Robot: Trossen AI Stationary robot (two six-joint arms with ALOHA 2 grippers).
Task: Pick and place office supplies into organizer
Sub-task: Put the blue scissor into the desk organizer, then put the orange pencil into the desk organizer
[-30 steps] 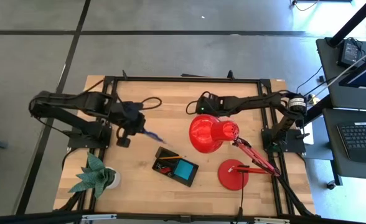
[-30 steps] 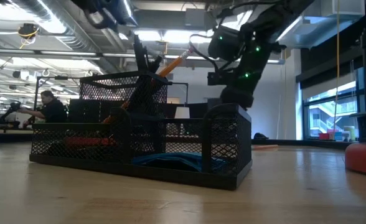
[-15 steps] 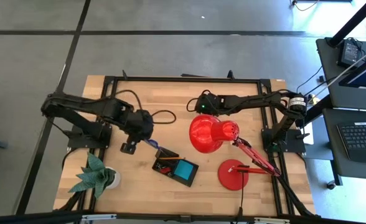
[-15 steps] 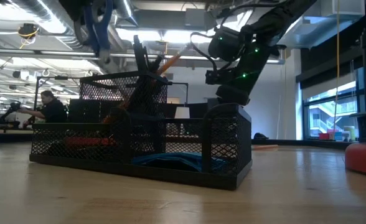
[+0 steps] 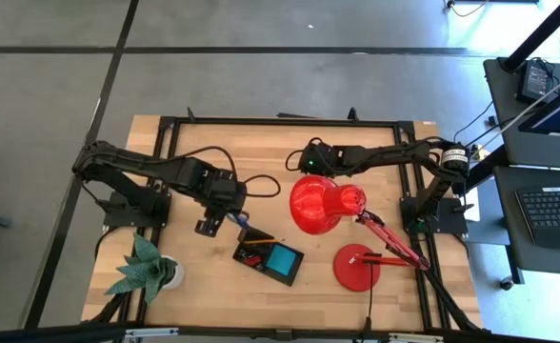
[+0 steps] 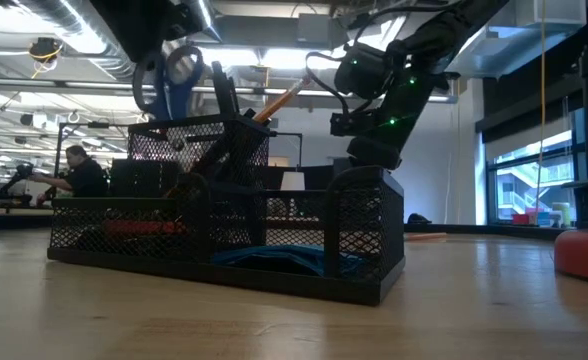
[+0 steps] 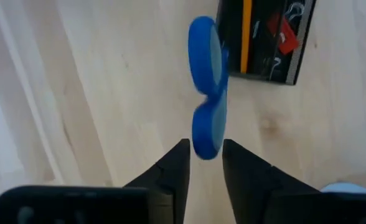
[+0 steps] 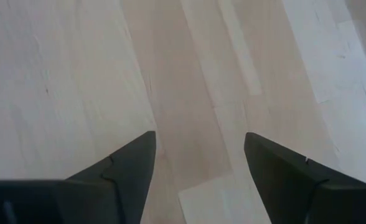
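Wooden table [image 5: 204, 286]: left end effector [image 7: 205, 155] clamps blue-handled scissors [image 7: 208, 93] above organizer [image 5: 269, 255].

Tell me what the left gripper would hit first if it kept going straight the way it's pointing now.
The left gripper would most likely meet the blue-handled scissors first, since their handle sits right between its fingers. Past them lies the organizer, though depth there is unclear.
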